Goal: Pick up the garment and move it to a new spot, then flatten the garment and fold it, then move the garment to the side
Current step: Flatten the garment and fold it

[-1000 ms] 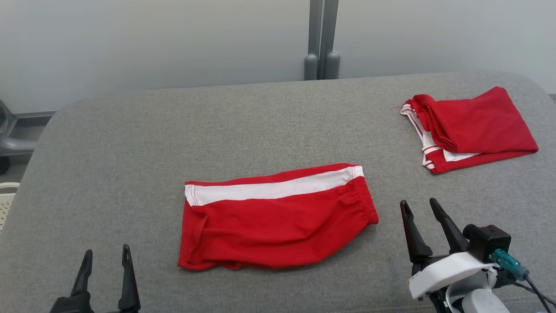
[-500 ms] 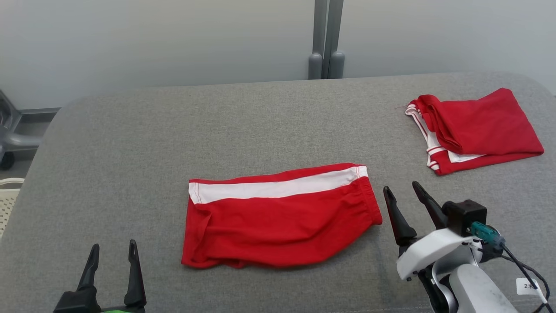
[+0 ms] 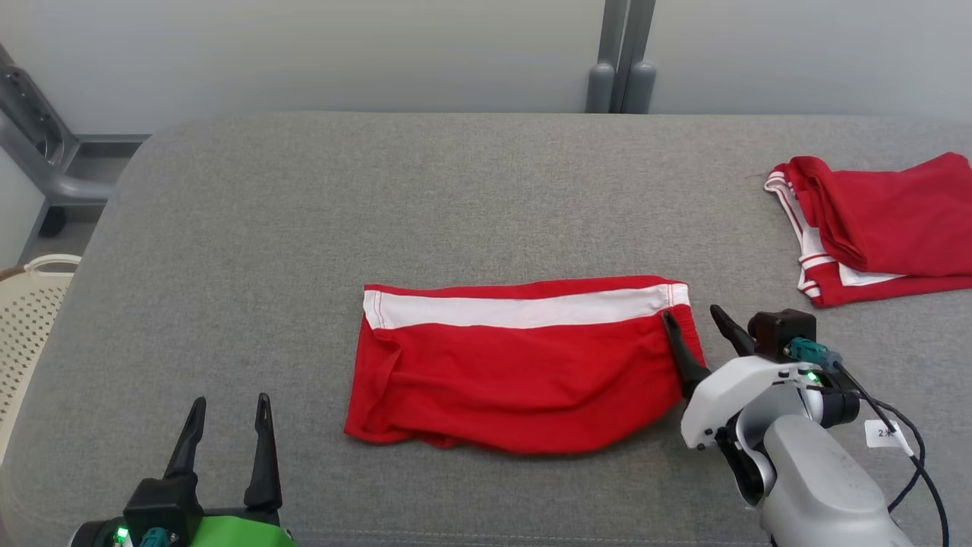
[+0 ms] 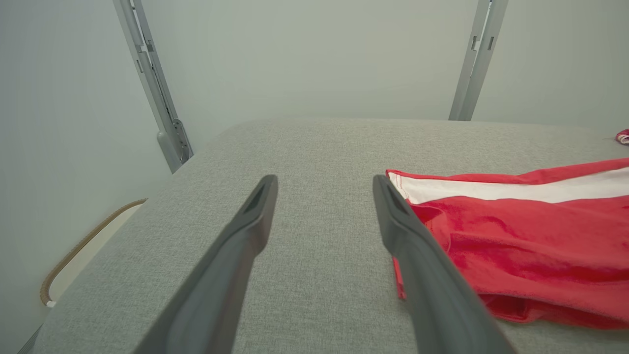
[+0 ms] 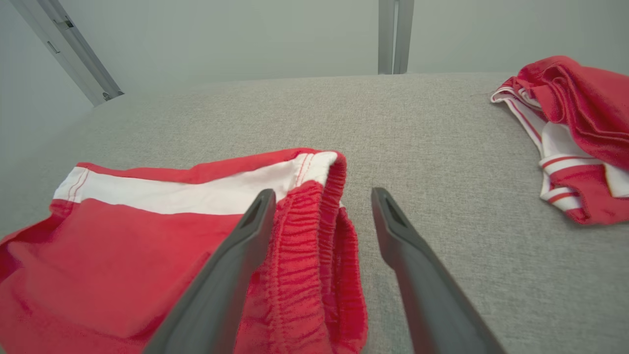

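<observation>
Since the earlier frame the right gripper (image 3: 691, 311) had closed in on the shorts (image 3: 516, 380), so that it straddled their waistband (image 5: 319, 236) end instead of standing off to its right; the whole head view had also slid sideways, which was the camera turning and not the cloth moving. The left gripper (image 3: 231, 399) kept roughly its place relative to the shorts, at the lower left of the frame. Both sets of fingers were spread wide and pinched nothing. In the right wrist view one finger lay over the red cloth and the other over bare table (image 3: 304, 228), with the gathered waistband between them. In the left wrist view the fingers hung over bare table, just beside the shorts' hem corner. The shorts lay in the middle of the frame, spread flat with the white stripe along their upper edge and some wrinkles at the lower left. They looked already flattened and folded in half, so the earlier steps seemed done. What seemed left was the move to the side, perhaps toward the second garment (image 3: 888, 220) folded at the upper right. No grip had been taken yet.
</observation>
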Robot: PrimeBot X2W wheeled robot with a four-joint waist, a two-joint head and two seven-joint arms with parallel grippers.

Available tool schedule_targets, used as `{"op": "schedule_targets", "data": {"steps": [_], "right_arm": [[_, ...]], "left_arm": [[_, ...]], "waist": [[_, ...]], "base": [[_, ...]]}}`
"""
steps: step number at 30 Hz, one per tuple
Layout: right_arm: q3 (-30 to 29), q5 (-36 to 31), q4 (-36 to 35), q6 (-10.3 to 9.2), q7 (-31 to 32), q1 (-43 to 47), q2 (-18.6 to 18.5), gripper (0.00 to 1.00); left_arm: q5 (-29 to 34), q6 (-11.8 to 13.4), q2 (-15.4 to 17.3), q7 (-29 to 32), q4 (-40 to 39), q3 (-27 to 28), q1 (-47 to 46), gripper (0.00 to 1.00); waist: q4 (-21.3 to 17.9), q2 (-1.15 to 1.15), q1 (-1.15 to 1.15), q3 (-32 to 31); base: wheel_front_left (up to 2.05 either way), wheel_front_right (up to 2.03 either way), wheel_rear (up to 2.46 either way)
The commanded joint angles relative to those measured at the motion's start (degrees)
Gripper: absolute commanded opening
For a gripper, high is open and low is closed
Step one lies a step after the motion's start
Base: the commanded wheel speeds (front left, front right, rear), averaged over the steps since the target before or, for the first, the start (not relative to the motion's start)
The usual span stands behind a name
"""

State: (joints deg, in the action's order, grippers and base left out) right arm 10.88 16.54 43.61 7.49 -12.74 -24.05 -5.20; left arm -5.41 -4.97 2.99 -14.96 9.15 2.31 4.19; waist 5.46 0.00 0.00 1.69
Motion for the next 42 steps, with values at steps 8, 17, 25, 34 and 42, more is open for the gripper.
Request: {"op": "schedule_targets", "data": {"steps": [8, 17, 25, 34, 42], "right_arm": [[-0.68, 1.38, 13.6, 0.0, -0.42, -7.22, 0.31, 1.0], [1.56, 3.68, 21.63, -0.01, 0.76, -10.49, 0.62, 1.0], [4.69, 6.2, 22.23, -0.01, -0.39, -12.14, 0.43, 0.0], [6.23, 8.45, 22.02, -0.03, -1.32, -14.08, -4.13, 0.0], [9.92, 12.67, 18.52, -0.03, 0.65, -14.12, -6.48, 0.0]], "left_arm": [[0.27, -0.51, -0.04, -0.22, 0.93, -1.22, -3.1, 1.0], [-0.08, -0.12, -0.07, -0.22, 1.22, -1.14, -3.52, 1.0], [-0.35, -0.05, -0.09, -0.22, 1.37, -1.14, -3.83, 1.0], [-0.61, 0.38, -0.1, -0.22, 1.46, -0.95, -2.87, 1.0], [-1.92, 1.03, -0.1, -0.22, 1.17, -1.78, -2.34, 1.0]], "waist": [[3.43, 0.0, 0.0, 3.58], [3.56, 0.0, 0.0, 4.13], [3.05, 0.0, 0.0, 4.12], [1.86, 0.0, 0.0, 3.23], [0.4, 0.0, 0.0, 2.86]], "base": [[0.0, 0.0, 0.0], [0.0, 0.0, 0.0], [0.0, 0.0, 0.0], [0.0, 0.0, 0.0], [0.0, 0.0, 0.0]]}}
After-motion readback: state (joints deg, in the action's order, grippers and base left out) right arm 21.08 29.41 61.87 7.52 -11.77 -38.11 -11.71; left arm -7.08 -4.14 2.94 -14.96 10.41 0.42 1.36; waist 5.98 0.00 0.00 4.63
